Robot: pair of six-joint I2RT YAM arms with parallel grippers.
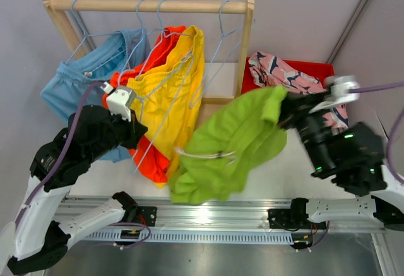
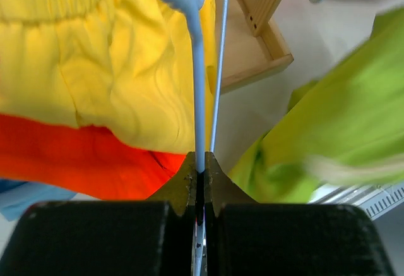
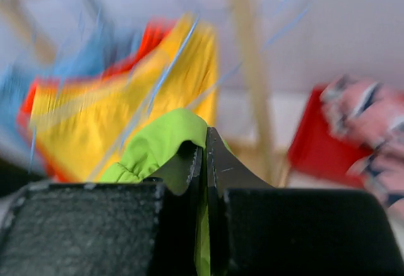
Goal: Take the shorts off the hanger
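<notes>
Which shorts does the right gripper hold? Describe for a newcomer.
Find the wooden rack at the back. Right of the yellow shorts hung there, the lime green shorts dangle from the right gripper. They're the only green pair, with a white drawstring.

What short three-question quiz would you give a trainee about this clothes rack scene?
1. True or false: the right gripper is shut on the lime green fabric shorts.
2. What is the left gripper pinching? A, the yellow fabric shorts; B, the thin light blue wire hanger; C, the wooden rail.
3. What colour is the bin under the pink navy-patterned shorts?
Key: 1 true; 2 B; 3 red.
</notes>
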